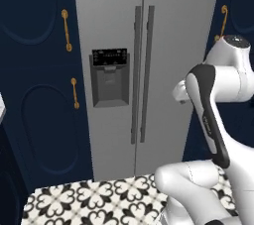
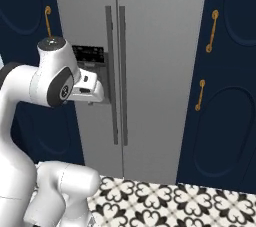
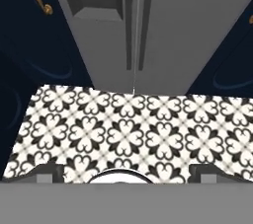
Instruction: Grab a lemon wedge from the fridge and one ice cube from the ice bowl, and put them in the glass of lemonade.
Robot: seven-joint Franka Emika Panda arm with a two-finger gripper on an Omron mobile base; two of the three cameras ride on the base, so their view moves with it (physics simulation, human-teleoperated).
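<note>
fridge [image 1: 149,70]: smooth grey, doors shut | floor [image 3: 133,129]: patterned tile | tool [image 3: 126,172]: jaws apart

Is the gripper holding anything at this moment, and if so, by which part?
Nothing is held. In the hand view the gripper has its dark fingertips spread wide over patterned black-and-white floor tiles, facing the closed tall grey two-door fridge.

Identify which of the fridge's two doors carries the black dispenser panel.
The left door of the fridge: the black dispenser panel sits on it; the right door is plain grey.
</note>
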